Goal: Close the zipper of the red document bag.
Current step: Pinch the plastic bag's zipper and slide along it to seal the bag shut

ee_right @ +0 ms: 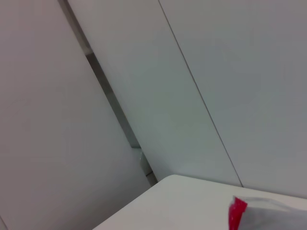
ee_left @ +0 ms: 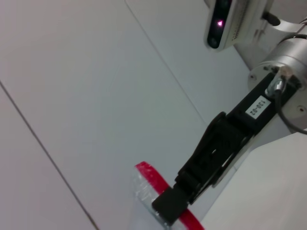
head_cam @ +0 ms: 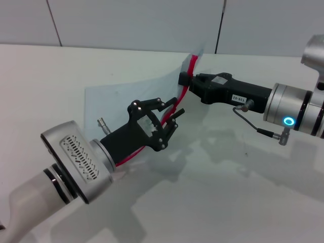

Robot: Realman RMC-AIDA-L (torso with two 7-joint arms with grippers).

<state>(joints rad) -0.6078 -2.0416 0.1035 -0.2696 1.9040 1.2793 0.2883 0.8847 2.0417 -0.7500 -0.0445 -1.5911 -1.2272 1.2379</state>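
The red document bag [head_cam: 126,106], a translucent pale pouch, is held up off the white table. Its red zipper [head_cam: 190,68] runs along the edge nearest the middle of the head view. My right gripper [head_cam: 183,79] is shut on the far end of that red edge; in the left wrist view the right gripper [ee_left: 168,206] clamps the zipper [ee_left: 151,175] near its corner. My left gripper [head_cam: 177,107] sits lower along the strip, its fingers still partly open and closing around the zipper. The slider is hidden. The right wrist view shows only the zipper's red corner [ee_right: 237,213].
The white table [head_cam: 228,192] spreads under both arms. Grey wall panels [head_cam: 136,23] rise behind its far edge. In the left wrist view the right arm's wrist camera [ee_left: 225,21] shows above its gripper.
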